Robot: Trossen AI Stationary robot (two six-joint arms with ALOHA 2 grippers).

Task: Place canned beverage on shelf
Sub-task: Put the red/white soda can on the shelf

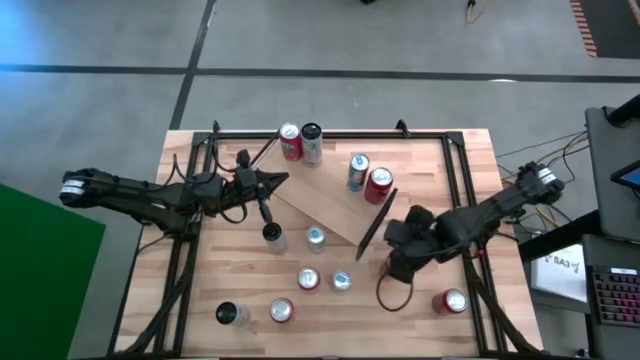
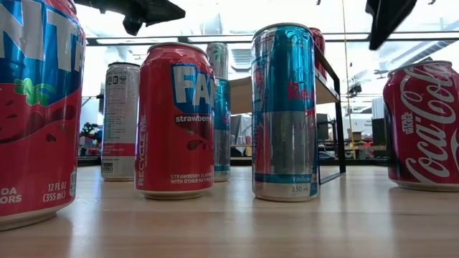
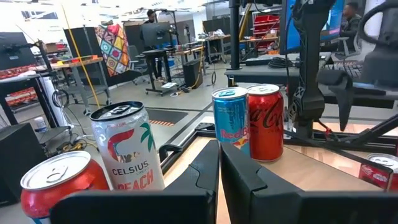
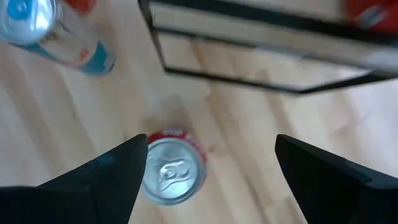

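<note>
Surface: butcher-block tabletop (image 1: 200,290) inside a black frame, grey floor beyond its far and left sides in the high view; bare wood lies along the left edge and the near right corner.
Left gripper (image 1: 282,179): fingers pressed together with nothing between them, hovering over the left half of the table.
Ahead of left gripper: two cans at the far edge, a red one (image 1: 290,142) and a silver Celsius can (image 1: 311,143), stand just beyond its tip; the shelf's left end lies just to its right.
Behind left gripper: a dark-topped can (image 1: 272,234) stands toward the near side, apart from the fingers.
Shelf (image 1: 330,205): light plank lying at a slant across the table's middle, between the two grippers; a blue can (image 1: 357,171) and a red Coca-Cola can (image 1: 378,184) stand on its far right part, by its black end frame (image 1: 376,217).
Near side of shelf: loose cans stand in a scatter, with open wood between them.
Right gripper (image 1: 398,268): fingers spread wide and pointing down, just past the shelf's right end frame, holding nothing.
Under right gripper: its wrist view shows a red-rimmed can top (image 4: 169,171) between the fingers (image 4: 112,174), nearer one of them, whether touching it I cannot tell; the high view hides that can under the arm.
Right of right gripper: a red can (image 1: 450,300) stands alone near the table's right edge.
Low view only: can fronts fill it, a red Fanta nearest, another Fanta and a blue Red Bull (image 2: 285,111) farther back, the shelf raised behind them.
Left wrist view only: a workshop with desks and people lies beyond the table.
</note>
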